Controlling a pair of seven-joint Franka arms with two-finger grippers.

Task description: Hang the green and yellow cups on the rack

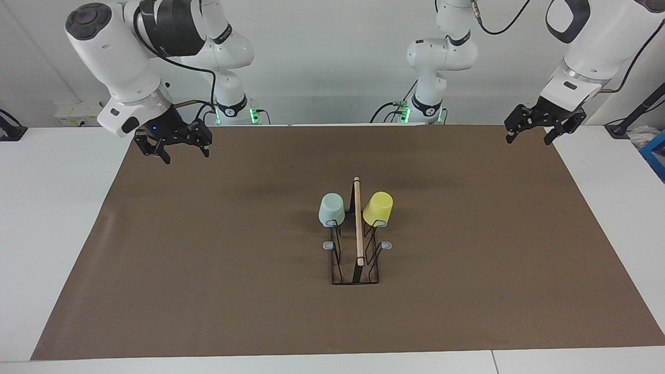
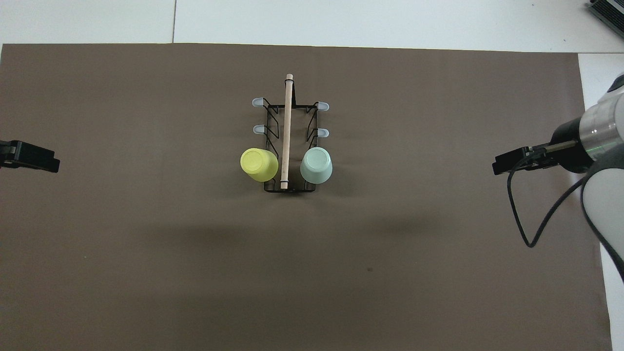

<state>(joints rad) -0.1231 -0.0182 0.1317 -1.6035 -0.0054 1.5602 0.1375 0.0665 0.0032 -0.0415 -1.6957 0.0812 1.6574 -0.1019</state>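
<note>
The black wire rack (image 1: 358,228) (image 2: 287,122) with a wooden top bar stands mid-mat. The pale green cup (image 1: 331,209) (image 2: 316,165) hangs upside down on the peg nearest the robots, on the right arm's side. On the matching peg on the left arm's side hangs the yellow cup (image 1: 378,208) (image 2: 259,164), also upside down. My right gripper (image 1: 186,155) (image 2: 507,163) hovers open and empty over the mat's corner at the right arm's end. Above the corner at the left arm's end my left gripper (image 1: 527,139) (image 2: 29,161) is open and empty too.
Grey-tipped pegs (image 1: 328,244) (image 2: 258,129) farther from the robots carry nothing. The brown mat (image 1: 208,259) covers most of the white table (image 1: 52,208). A blue object (image 1: 655,150) sits at the table's edge at the left arm's end.
</note>
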